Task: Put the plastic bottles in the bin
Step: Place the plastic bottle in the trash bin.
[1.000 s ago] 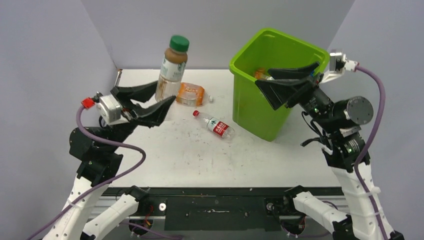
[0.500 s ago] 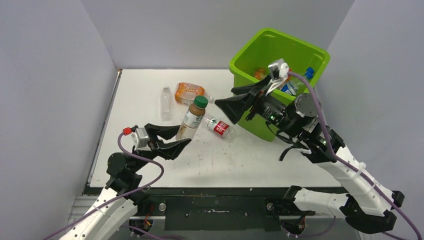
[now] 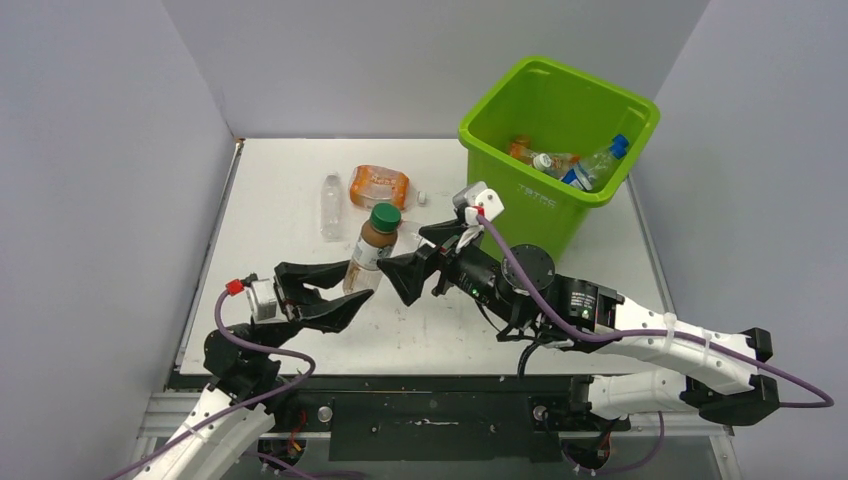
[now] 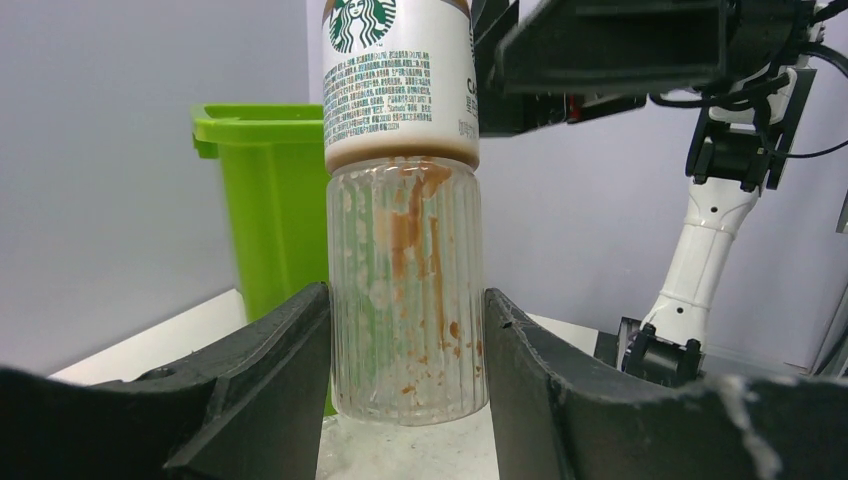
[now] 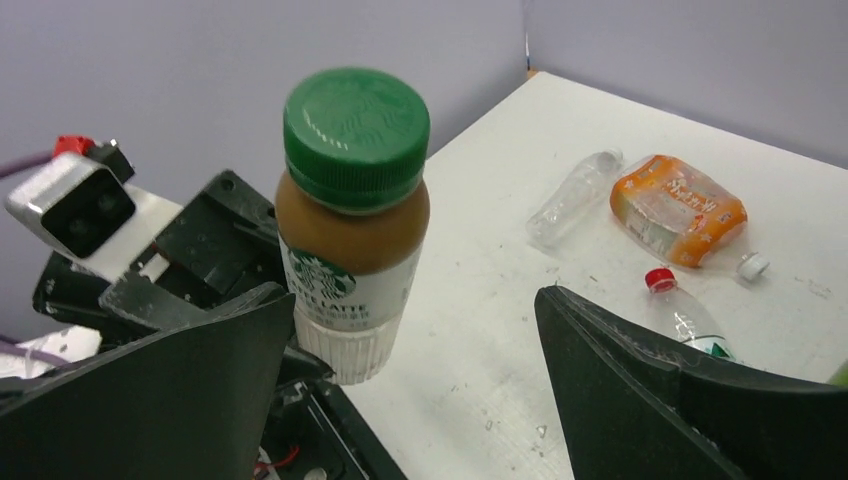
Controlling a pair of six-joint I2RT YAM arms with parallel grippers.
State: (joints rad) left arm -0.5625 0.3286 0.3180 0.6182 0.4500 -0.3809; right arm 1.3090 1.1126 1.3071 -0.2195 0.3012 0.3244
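Left jaws: left gripper [image 3: 343, 289], nearest the table's front edge, is clamped on the ribbed clear base of the Starbucks latte bottle [image 3: 367, 250], one finger pressing each side.
Right jaws: right gripper [image 3: 408, 258] stands spread wide with nothing between its fingers, reaching in from the right just beside the held bottle and not touching it.
Held bottle: green cap, brown band under the cap, white printed label, brown streaks inside the clear lower part. From overhead its cap leans slightly up and to the right. Its base is held well clear of the table [image 3: 280, 240].
Mid table: red-capped clear bottle [image 5: 685, 315] lies on its side just beyond the right gripper's fingers, largely hidden behind that gripper from overhead.
Far table, left: small clear bottle [image 3: 331, 205] lies on its side, well apart from the bin.
Far table, centre: crushed orange bottle [image 3: 378, 187] lies flat just right of the clear one, with a small white cap [image 3: 422, 198] close beside it.
Far right: lime-green bin [image 3: 550, 215] stands upright at the table's rear right.
Bin contents: several bottles in the bin [image 3: 565, 163], among them one with a blue cap and one with orange on it.
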